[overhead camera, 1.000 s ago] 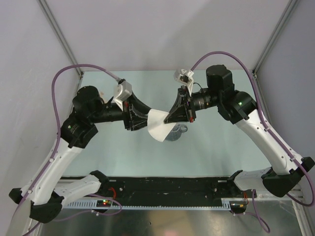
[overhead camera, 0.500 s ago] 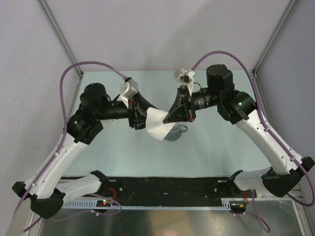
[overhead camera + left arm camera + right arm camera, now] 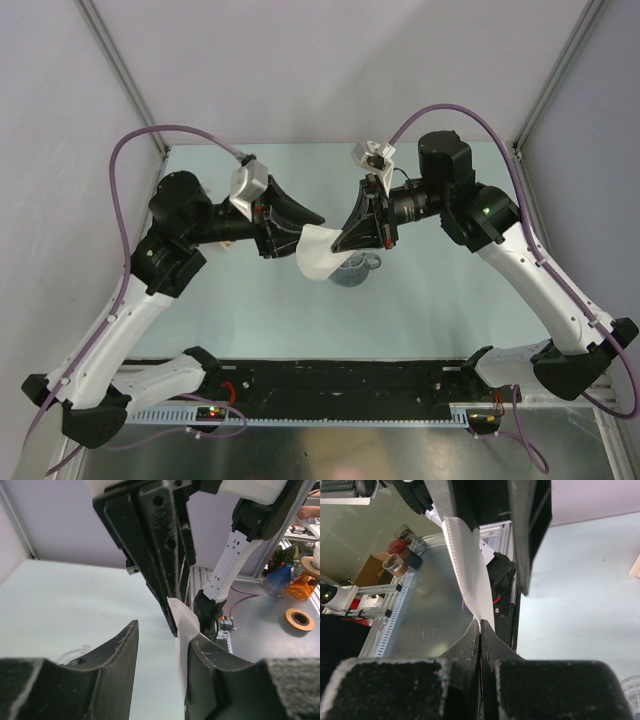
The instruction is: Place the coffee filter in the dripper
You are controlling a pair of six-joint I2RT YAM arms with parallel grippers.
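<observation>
The white paper coffee filter [image 3: 320,254] hangs in the air above the table's middle. My right gripper [image 3: 336,243] is shut on its upper right edge; in the right wrist view the jaws [image 3: 481,624] pinch the filter [image 3: 467,570] at its tip. My left gripper [image 3: 308,232] is open, with its fingers either side of the filter's left edge. In the left wrist view the filter [image 3: 182,630] lies against the right finger [image 3: 210,660], and the left finger stands apart. The grey ribbed dripper [image 3: 357,271] stands on the table just below the filter, partly hidden by it.
The dripper's rim shows at the lower right corner of the right wrist view [image 3: 632,690]. The black rail [image 3: 340,385] with both arm bases runs along the near edge. Grey walls and frame posts enclose the table on three sides.
My left arm has shifted and its gripper has turned, its open fingers now reaching round the filter's left edge. The right arm and the dripper have not moved.
</observation>
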